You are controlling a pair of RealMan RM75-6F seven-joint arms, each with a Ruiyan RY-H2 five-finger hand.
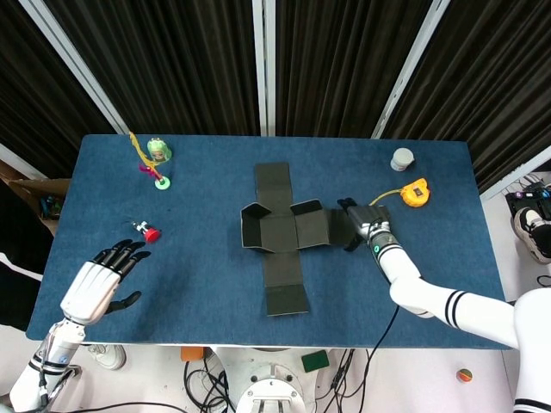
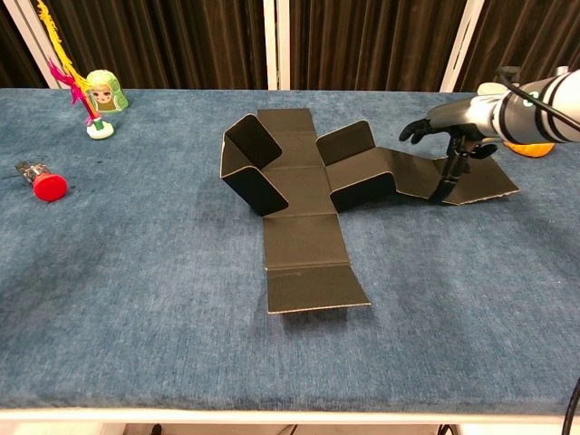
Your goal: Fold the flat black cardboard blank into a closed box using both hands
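Observation:
The black cardboard blank (image 1: pixel 280 232) lies spread as a cross in the middle of the blue table (image 1: pixel 198 275). Its left flap (image 2: pixel 249 163) and two small flaps right of centre, one at the back and one at the front, stand up; the other panels lie flat. My right hand (image 1: pixel 366 228) is over the blank's right end panel (image 2: pixel 476 181). In the chest view this hand (image 2: pixel 458 122) has its dark fingers spread above the panel and its thumb pointing down onto the card. My left hand (image 1: pixel 93 286) hovers open over the table's front left corner, far from the blank, and does not show in the chest view.
A green-haired doll head with a pink and yellow stick (image 1: pixel 157 151) stands at the back left. A small red-capped piece (image 1: pixel 150 232) lies in front of it. A white pot (image 1: pixel 402 159) and an orange tape measure (image 1: pixel 415 191) sit at the back right, close to my right hand.

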